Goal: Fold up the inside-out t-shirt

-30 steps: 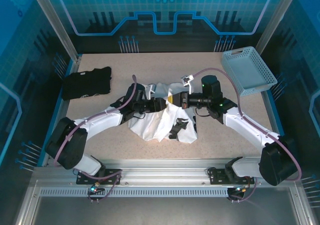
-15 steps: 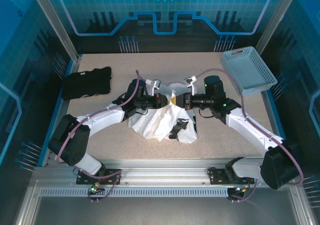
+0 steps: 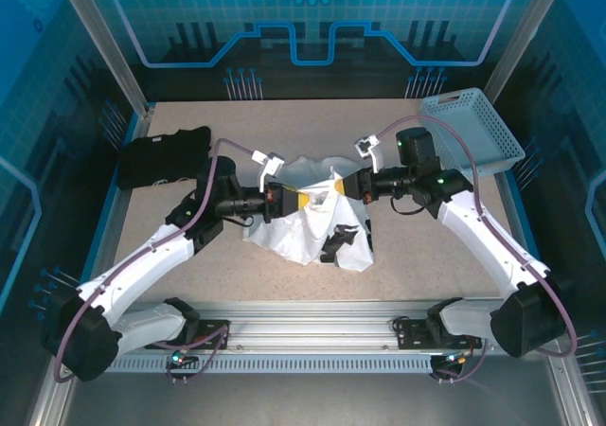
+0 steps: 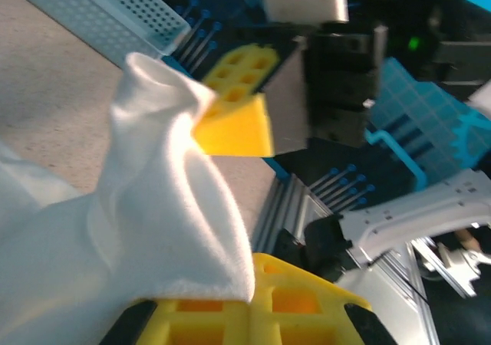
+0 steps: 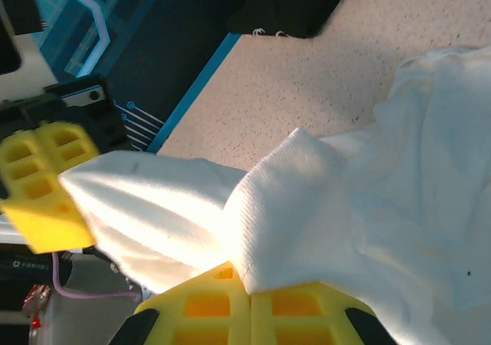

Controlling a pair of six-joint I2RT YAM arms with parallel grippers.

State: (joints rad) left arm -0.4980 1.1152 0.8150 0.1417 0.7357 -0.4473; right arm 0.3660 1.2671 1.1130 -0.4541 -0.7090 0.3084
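The inside-out t-shirt (image 3: 308, 227) is a white bunched heap in the middle of the table. A fold of its upper part is raised and held between the two grippers. My left gripper (image 3: 290, 200) is shut on the fold's left end, and the cloth (image 4: 153, 207) leaves its yellow fingers (image 4: 307, 303). My right gripper (image 3: 344, 186) is shut on the right end, where ribbed white cloth (image 5: 368, 199) runs out from between its yellow fingers (image 5: 199, 307). Each wrist view also shows the other gripper's yellow fingertips (image 4: 234, 107) (image 5: 42, 184) pinching the same fold.
A black folded garment (image 3: 163, 156) lies at the table's back left. A pale blue basket (image 3: 471, 133) stands at the back right corner. The aluminium rail (image 3: 312, 327) with both arm bases runs along the near edge. Speckled tabletop (image 3: 426, 246) surrounds the shirt.
My left gripper has shut on the shirt. The grippers have drawn apart and the left one has risen, with a fold of the shirt held between them. The left arm's elbow has swung outward.
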